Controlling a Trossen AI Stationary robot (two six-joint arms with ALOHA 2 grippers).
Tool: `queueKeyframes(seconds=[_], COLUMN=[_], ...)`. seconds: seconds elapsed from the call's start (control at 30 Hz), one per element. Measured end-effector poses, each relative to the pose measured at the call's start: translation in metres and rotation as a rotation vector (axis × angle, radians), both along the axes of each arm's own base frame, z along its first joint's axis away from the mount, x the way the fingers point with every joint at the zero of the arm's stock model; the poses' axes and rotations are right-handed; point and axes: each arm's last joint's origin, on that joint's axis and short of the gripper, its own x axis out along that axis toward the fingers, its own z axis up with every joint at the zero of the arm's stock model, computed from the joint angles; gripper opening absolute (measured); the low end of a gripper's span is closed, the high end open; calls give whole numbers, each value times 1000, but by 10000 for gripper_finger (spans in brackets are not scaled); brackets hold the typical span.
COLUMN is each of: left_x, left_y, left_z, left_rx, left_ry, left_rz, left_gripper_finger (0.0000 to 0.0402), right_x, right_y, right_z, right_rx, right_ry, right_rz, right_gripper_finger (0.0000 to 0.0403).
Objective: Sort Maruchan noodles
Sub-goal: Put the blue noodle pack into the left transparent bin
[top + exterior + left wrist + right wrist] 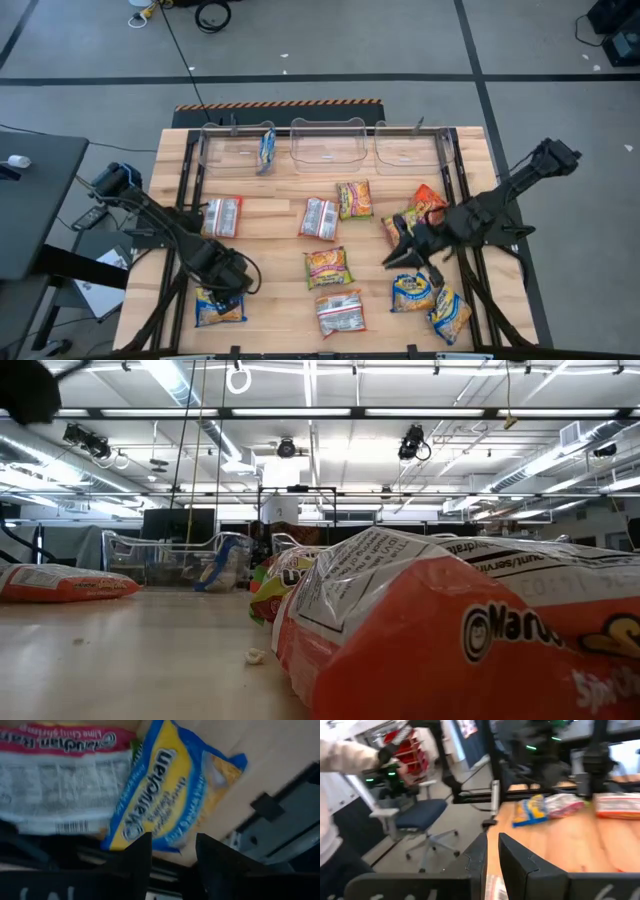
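Note:
Maruchan noodle packets lie scattered flat on the wooden table (270,235). My left gripper (227,285) hangs open, pointing steeply down, just over a blue-yellow packet (220,308) at the near left. In the left wrist view that packet (170,785) lies beyond the open fingers (172,852), beside a pink-red packet (60,780) lying back up. My right gripper (392,258) is raised at mid-right, roughly level, pointing toward the table's left. A narrow gap shows between its fingers (493,852), with nothing in it. One blue packet (267,148) stands in the left bin.
Three clear bins (325,145) line the far edge. Orange packets (428,203) lie by the right arm, two blue-yellow ones (412,292) at the near right, and yellow-green ones (328,267) in the middle. A person's sleeve (340,765) and an office chair (420,815) show beyond the table.

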Motion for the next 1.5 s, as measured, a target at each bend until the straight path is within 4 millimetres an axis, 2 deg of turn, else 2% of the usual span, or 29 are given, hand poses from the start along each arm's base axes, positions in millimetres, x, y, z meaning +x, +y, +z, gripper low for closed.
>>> queueKeyframes(seconds=[0.1, 0.27, 0.43, 0.7, 0.97, 1.13, 1.27, 1.4, 1.5], left_x=[-4, -11, -9, -10, -11, -12, -15, -14, -8], left_y=[9, 21, 22, 18, 9, 3, -3, -5, -9], left_z=[-16, -37, -49, -51, -50, -51, -51, -47, -31], left_rx=[27, 55, 11, -50, -118, -128, -153, -155, -157], left_ry=[20, 52, -10, -52, -151, -171, -174, -160, -173], left_rz=[-39, -59, -83, -263, -487, -520, -552, -514, -517], left_gripper_finger=[178, 183, 183, 157, 108, 69, 14, 6, 4], right_x=[5, 11, 17, 25, 33, 34, 34, 34, 34], right_y=[12, 19, 22, 11, -3, -6, -6, -6, -6], right_z=[-1, -11, -18, -21, -21, -21, -21, -21, -20], right_rx=[-21, -12, -4, -17, -15, -57, -84, -93, -109], right_ry=[30, 89, 127, 137, 136, 120, 109, 104, 90], right_rz=[8, -27, -43, -98, -166, -168, -159, -156, -152], right_gripper_finger=[53, 53, 53, 53, 53, 53, 53, 53, 53])
